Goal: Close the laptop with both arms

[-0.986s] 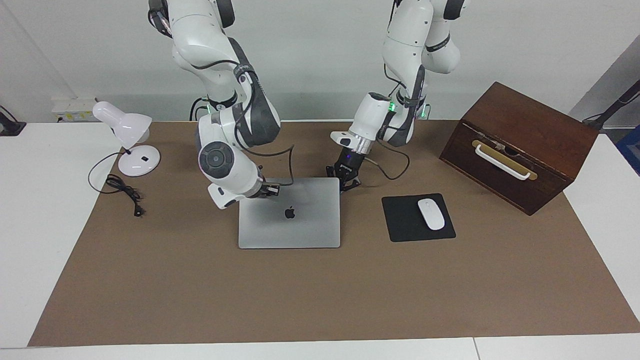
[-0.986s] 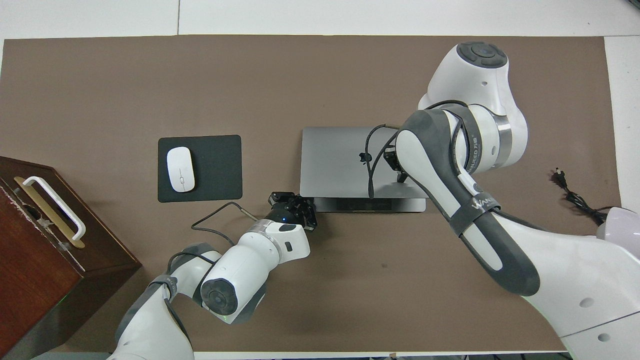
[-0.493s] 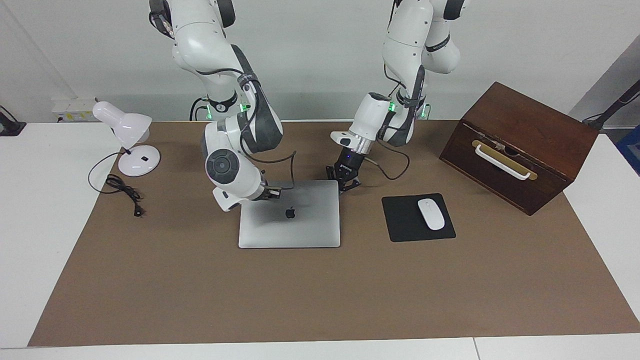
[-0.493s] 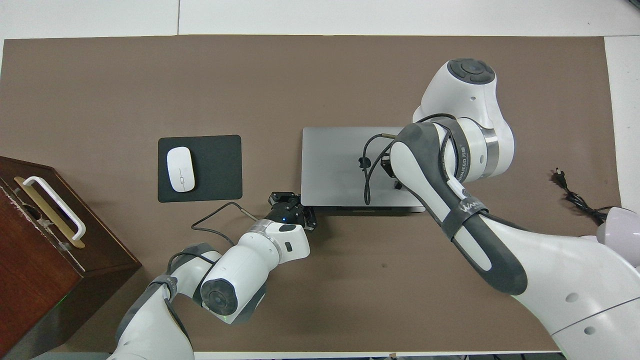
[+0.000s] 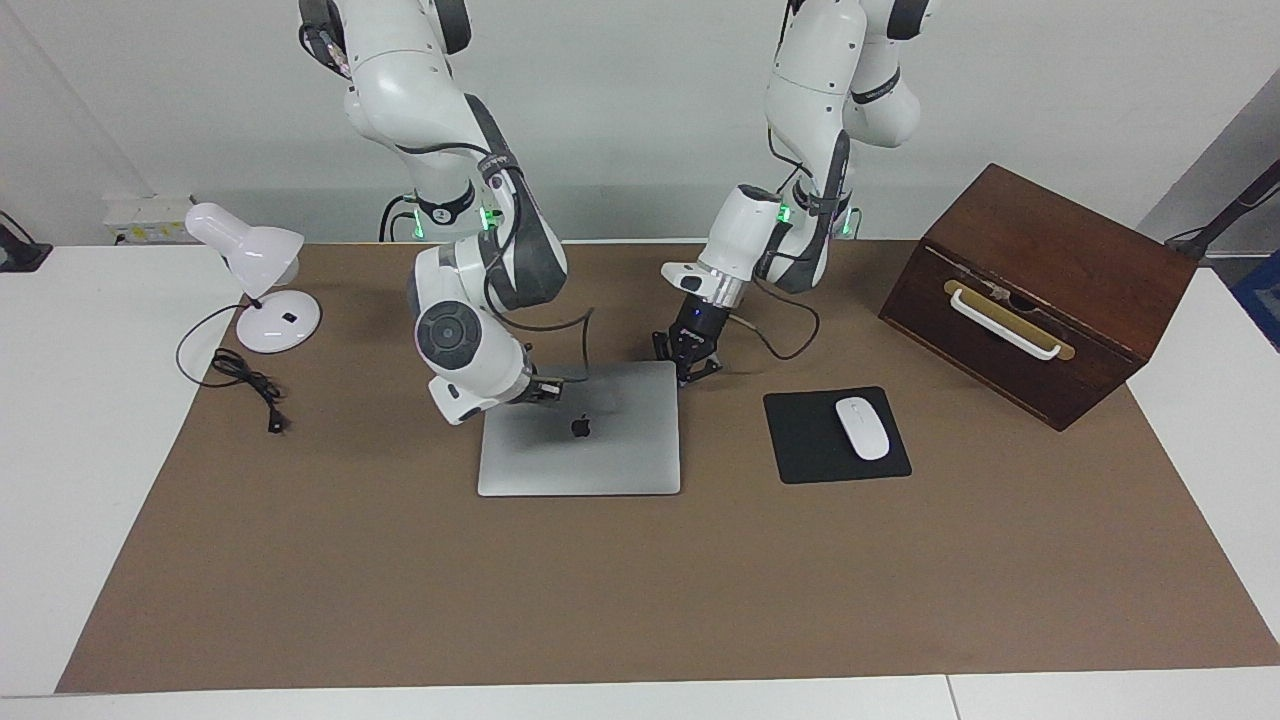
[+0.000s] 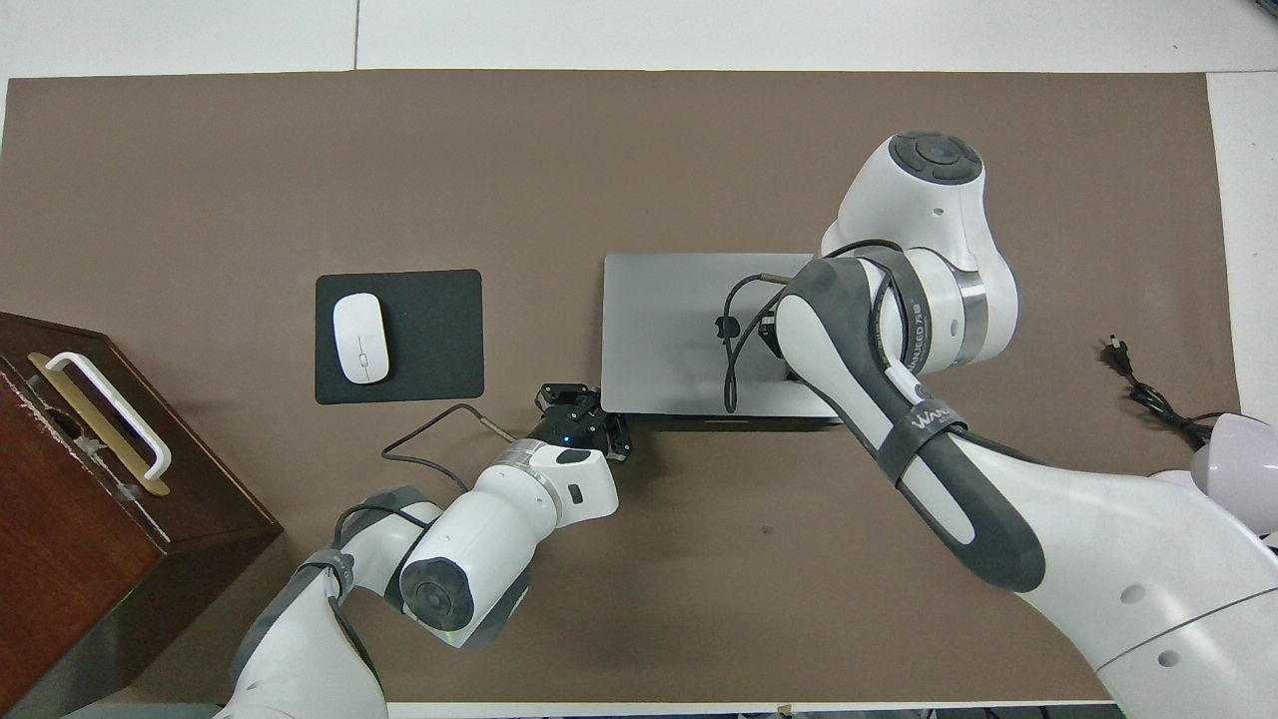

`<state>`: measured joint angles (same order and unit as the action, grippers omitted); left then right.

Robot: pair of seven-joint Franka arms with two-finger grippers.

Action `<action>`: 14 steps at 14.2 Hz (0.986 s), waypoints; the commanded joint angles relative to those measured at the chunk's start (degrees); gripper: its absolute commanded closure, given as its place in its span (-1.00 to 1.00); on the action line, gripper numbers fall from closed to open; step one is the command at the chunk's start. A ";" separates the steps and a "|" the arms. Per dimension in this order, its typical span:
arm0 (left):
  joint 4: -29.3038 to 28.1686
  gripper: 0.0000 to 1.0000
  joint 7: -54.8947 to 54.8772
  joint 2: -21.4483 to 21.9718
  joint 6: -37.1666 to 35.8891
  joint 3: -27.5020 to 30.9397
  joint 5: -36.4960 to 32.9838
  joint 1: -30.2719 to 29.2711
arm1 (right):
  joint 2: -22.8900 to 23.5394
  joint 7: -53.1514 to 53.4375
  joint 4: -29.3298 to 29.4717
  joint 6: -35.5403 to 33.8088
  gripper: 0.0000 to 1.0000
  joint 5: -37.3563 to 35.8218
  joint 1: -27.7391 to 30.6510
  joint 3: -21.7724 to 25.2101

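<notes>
While the laptop (image 5: 580, 440) lies closed, both pinched-shut tools low: right tool (image 5: 548, 392) over lid, left tool (image 5: 690, 362) beside corner.

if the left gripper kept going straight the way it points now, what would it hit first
Most likely the laptop. The left gripper, shut, points down at the lid's corner nearest the robots on the left arm's end of the table. Whether it already touches the lid, or would slip past onto the brown mat, cannot be told.

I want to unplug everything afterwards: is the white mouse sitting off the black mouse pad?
No, the white mouse lies wholly on the black mouse pad.
</notes>
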<state>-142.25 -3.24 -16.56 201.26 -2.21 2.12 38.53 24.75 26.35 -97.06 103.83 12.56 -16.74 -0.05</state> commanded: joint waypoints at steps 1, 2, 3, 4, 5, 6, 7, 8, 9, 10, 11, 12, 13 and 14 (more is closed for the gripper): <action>-2.15 1.00 -1.15 -2.69 -0.69 0.45 -0.10 -0.21 | -1.81 -1.56 -0.60 0.24 1.00 1.33 1.18 -0.13; -2.24 1.00 -1.15 -2.69 -0.69 0.36 -0.10 -0.21 | -1.99 -1.56 1.15 -1.42 1.00 1.33 1.53 -0.04; -2.24 1.00 -1.15 -2.77 -0.69 0.45 -0.10 -0.21 | -2.25 -1.48 2.56 -2.48 1.00 1.33 1.53 0.31; -2.24 1.00 -1.15 -2.77 -0.69 0.36 -0.10 -0.21 | -2.77 -1.39 3.01 -2.23 1.00 1.16 1.71 0.49; -2.24 1.00 -1.15 -2.69 -0.69 0.45 -0.10 -0.21 | -3.30 -1.39 3.10 -1.62 1.00 0.98 2.06 0.49; -2.24 1.00 -1.06 -2.69 -0.69 0.36 -0.10 -0.29 | -4.09 -1.65 3.10 -0.40 1.00 0.89 2.24 0.57; -2.24 1.00 -1.15 -2.69 -0.69 0.36 -0.10 -0.30 | -4.71 -1.82 3.02 1.70 1.00 0.46 2.41 0.57; -2.24 1.00 -1.06 -2.69 -0.69 0.36 -0.10 -0.38 | -5.67 -1.83 3.02 3.99 1.00 -1.46 2.41 0.57; -2.24 1.00 -1.06 -2.69 -0.69 0.36 -0.10 -0.47 | -6.55 -2.26 3.19 5.84 1.00 -4.61 2.33 0.49; -2.24 1.00 -1.06 -2.69 -0.69 0.36 -0.10 -0.47 | -7.17 -3.31 3.89 8.03 1.00 -7.26 2.41 0.49; -2.24 1.00 -0.89 -2.69 -0.69 0.36 -0.10 -0.47 | -7.35 -4.89 5.81 8.49 1.00 -8.24 2.93 0.49; -2.24 1.00 -0.28 -2.69 -0.69 0.28 -0.10 -0.47 | -7.18 -7.34 8.00 8.32 1.00 -8.25 4.07 0.57; -2.15 1.00 -0.01 -2.60 -0.69 0.28 -0.10 -0.47 | -7.17 -9.71 9.50 8.23 1.00 -8.25 5.21 0.57; -2.24 1.00 0.95 -2.08 -0.69 0.28 -0.10 -0.47 | -7.17 -12.43 10.74 8.23 1.00 -8.34 5.92 0.57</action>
<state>-142.26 -3.01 -16.57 201.30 -2.21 2.13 38.52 17.43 19.13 -89.21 112.15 4.92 -13.11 0.85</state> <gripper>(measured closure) 0.991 0.991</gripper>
